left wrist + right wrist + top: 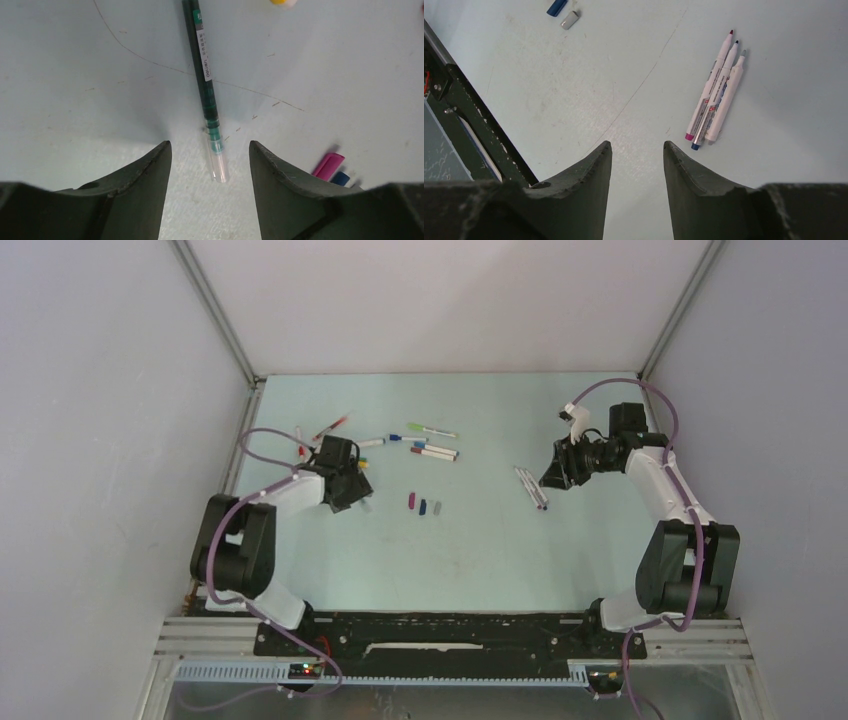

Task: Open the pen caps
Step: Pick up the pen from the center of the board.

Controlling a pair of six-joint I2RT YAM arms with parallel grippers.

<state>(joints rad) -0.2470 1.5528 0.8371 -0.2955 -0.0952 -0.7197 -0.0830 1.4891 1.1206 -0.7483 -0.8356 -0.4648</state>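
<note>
Hovering left tool [210,146], released and empty, straddling capped green pen [205,65] lying on counter [480,560] just left of loose caps [423,506], right tool [636,146] released too, risking slick clear cap [219,167] skidding away if clamping off-centre.

We see a pale mint table [480,560], a dark green pen [206,85] with a white label and a clear cap [219,162], a pink cap [328,166], a blue cap [340,178], a grey cap [570,20], and three white pens [716,97] whose ends are magenta, blue and grey.
</note>
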